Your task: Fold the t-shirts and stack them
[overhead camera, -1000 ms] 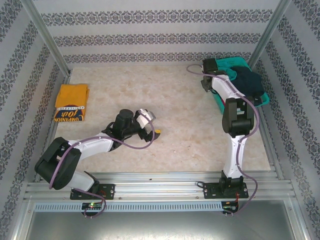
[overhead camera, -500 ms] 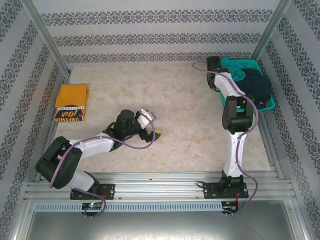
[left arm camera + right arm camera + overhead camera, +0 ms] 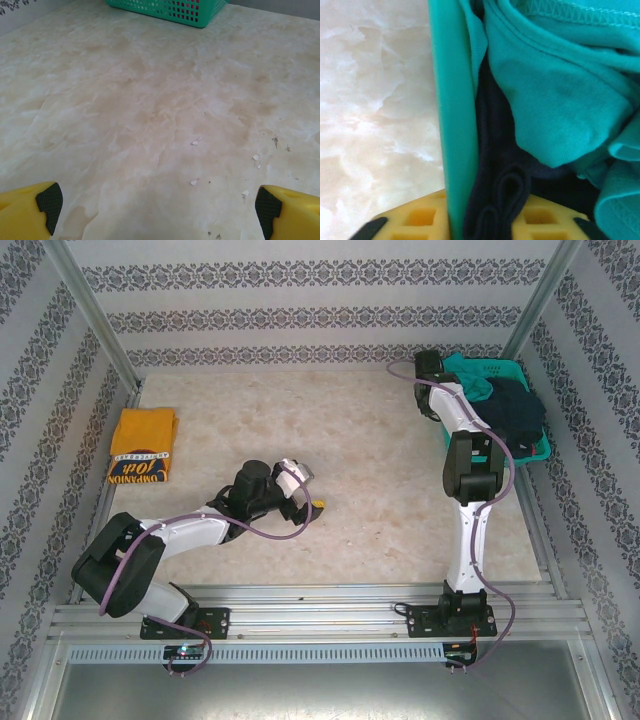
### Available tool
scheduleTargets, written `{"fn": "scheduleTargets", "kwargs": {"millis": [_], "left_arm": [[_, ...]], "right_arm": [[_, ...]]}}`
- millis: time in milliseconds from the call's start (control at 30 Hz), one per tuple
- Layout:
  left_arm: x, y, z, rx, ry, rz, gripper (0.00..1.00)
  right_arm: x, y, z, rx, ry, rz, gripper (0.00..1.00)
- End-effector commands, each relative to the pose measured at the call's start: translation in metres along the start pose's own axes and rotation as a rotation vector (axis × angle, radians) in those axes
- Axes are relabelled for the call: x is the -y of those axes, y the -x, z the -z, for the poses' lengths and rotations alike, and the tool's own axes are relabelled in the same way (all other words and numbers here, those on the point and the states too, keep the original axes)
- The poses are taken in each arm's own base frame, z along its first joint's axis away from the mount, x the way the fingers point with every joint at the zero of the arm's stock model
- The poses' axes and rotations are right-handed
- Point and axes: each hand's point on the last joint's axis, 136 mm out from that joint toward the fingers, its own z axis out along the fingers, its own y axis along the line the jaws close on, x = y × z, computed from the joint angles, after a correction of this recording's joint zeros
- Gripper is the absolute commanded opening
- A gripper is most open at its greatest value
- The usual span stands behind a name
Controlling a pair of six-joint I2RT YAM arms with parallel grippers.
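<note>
A mustard-yellow t-shirt lies folded at the table's left edge, its dark lettered band toward me. A teal-green t-shirt lies crumpled in the teal mesh basket at the back right, beside a dark navy garment. My right gripper sits at the basket's left rim, its yellow fingers slightly open around the basket wall and a fold of the navy cloth. My left gripper hovers low over bare table mid-left, wide open, nothing between its fingers.
The marble-patterned tabletop stretches between the two arms. Patterned walls and metal posts close in the sides and back. The basket stands at the far edge of the left wrist view. Small white flecks dot the table.
The basket swung and slid right toward the back corner with my right gripper at its rim. The left arm stayed still.
</note>
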Motion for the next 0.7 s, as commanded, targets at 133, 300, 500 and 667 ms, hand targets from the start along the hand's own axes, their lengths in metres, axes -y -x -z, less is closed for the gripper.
{"fn": "scheduleTargets", "kwargs": {"millis": [133,300,500,667], "left_arm": [[0.002,0.023,-0.004,0.063,-0.007,-0.015,1.0],[0.005,0.027,-0.007,0.065,-0.019,-0.024,1.0],[0.012,0.034,-0.016,0.077,-0.048,-0.034,1.0],[0.016,0.036,-0.023,0.093,-0.063,-0.027,1.0]], "right_arm": [[0.01,0.026,0.063,0.154,0.117,-0.016,0.87],[0.027,0.029,0.106,0.274,0.146,-0.046,0.98],[0.059,0.035,0.121,0.262,0.151,-0.161,0.98],[0.064,0.036,0.102,0.223,0.157,-0.164,0.98]]}}
